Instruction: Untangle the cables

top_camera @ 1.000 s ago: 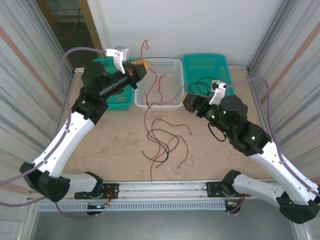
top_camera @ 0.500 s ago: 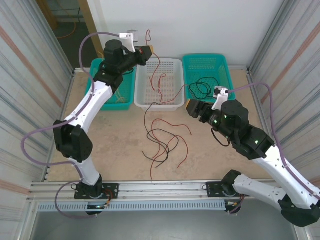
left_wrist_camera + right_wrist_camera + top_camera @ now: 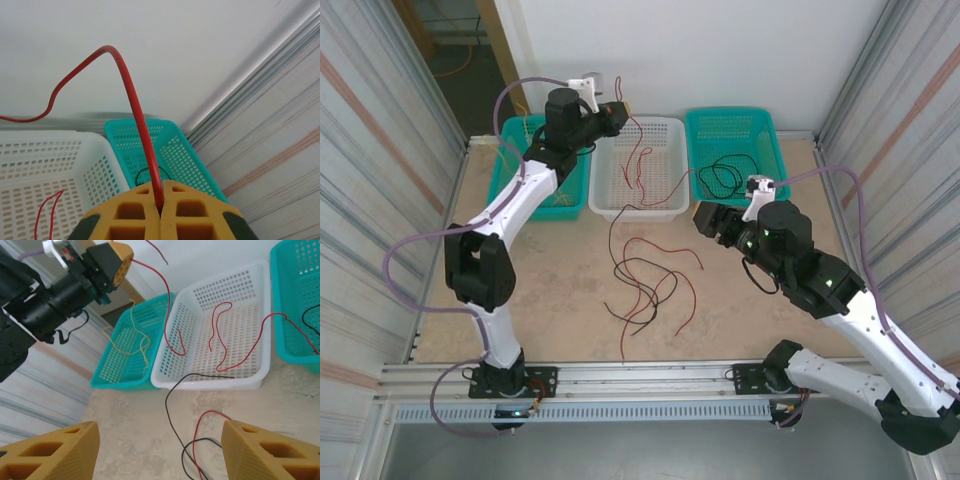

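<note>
My left gripper [image 3: 616, 110] is raised over the back of the white basket [image 3: 670, 128], shut on a red cable [image 3: 641, 135] that hangs down into the basket. In the left wrist view the red cable [image 3: 135, 105] rises from between the closed yellow fingers [image 3: 140, 210] and curls left. A tangle of red and black cables [image 3: 645, 285] lies on the table's middle. My right gripper [image 3: 705, 215] hovers open right of the tangle; between its fingers [image 3: 60, 450] I see a black cable [image 3: 172, 405] running up to the basket's front rim.
A teal basket [image 3: 518, 130] at the back left holds pale yellow cables [image 3: 135, 340]. Another teal basket [image 3: 760, 125] at the back right holds a black cable [image 3: 725, 175]. Corrugated walls close in both sides of the table.
The left arm has stretched down and back, carrying the red cable from the white basket's left corner to lower above its back edge. The right arm has barely moved.
</note>
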You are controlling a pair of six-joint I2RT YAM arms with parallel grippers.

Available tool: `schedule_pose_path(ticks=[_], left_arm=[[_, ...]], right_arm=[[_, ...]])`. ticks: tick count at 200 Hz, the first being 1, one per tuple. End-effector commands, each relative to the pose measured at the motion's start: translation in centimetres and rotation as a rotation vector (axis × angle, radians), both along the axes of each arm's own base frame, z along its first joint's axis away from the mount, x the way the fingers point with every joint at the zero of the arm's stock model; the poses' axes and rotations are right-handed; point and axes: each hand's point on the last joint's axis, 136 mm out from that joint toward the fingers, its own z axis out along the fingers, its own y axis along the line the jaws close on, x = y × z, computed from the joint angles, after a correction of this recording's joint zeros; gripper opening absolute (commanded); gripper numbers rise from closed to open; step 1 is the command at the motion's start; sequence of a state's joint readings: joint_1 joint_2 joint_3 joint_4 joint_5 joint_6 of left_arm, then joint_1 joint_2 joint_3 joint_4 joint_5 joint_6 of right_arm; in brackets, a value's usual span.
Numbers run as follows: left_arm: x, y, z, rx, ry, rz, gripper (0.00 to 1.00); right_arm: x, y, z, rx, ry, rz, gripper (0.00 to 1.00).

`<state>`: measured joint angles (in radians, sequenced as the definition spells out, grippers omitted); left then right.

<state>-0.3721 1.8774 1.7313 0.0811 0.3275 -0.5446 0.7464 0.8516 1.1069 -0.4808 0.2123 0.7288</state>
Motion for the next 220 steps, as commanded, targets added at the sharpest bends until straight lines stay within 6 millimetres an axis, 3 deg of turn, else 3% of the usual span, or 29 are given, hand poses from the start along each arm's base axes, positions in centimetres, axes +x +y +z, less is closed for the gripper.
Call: schedule_pose_path(ticks=[1, 15, 21, 31, 44, 75, 107, 126, 147, 158, 198, 220], left_arm=[[1.2, 1.2, -1.6, 0.000, 0.030, 0.066, 0.00], [1.6, 1.4, -2.8, 0.009, 0.053, 0.087, 0.02], [1.7, 1.4, -3.2, 0.005, 0.061, 0.090, 0.16], [1.9, 1.3, -3.9, -0.002, 0.077, 0.089, 0.48], [2.1, 1.1, -4.7, -0.012, 0.101, 0.090, 0.63], [2.1, 1.7, -5.1, -0.008, 0.151, 0.129, 0.63], [-0.3, 2.2, -1.5, -0.018, 0.069, 0.101, 0.65], [-2.7, 3.7, 0.2, 0.000, 0.047, 0.128, 0.62], [-6.7, 5.6, 1.2, 0.034, 0.037, 0.142, 0.58], [-9.1, 6.3, 0.8, 0.062, 0.034, 0.123, 0.55], [-19.1, 10.1, -3.3, 0.239, 0.105, 0.089, 0.51], [-23.4, 12.0, -5.4, 0.286, 0.146, 0.089, 0.52]], right_arm=[[0.0, -0.8, -0.1, -0.011, 0.000, -0.015, 0.64], [0.0, -1.1, -0.3, -0.010, 0.004, -0.022, 0.64], [-0.1, -1.2, -0.3, -0.009, 0.004, -0.024, 0.64], [-0.2, -1.4, -0.4, -0.008, 0.006, -0.028, 0.64], [-0.3, -1.6, -0.5, -0.007, 0.008, -0.030, 0.64], [-0.4, -1.4, -0.3, -0.005, 0.008, -0.015, 0.62], [-0.1, 0.4, -0.5, -0.031, 0.045, 0.051, 0.62], [0.4, 1.5, -1.1, -0.047, 0.072, 0.081, 0.63], [0.7, 2.9, -1.8, -0.066, 0.112, 0.122, 0.64], [1.3, 4.1, -3.3, -0.099, 0.149, 0.136, 0.65], [2.1, 7.3, -8.3, -0.221, 0.262, 0.179, 0.66], [2.6, 9.3, -11.5, -0.287, 0.326, 0.205, 0.65]])
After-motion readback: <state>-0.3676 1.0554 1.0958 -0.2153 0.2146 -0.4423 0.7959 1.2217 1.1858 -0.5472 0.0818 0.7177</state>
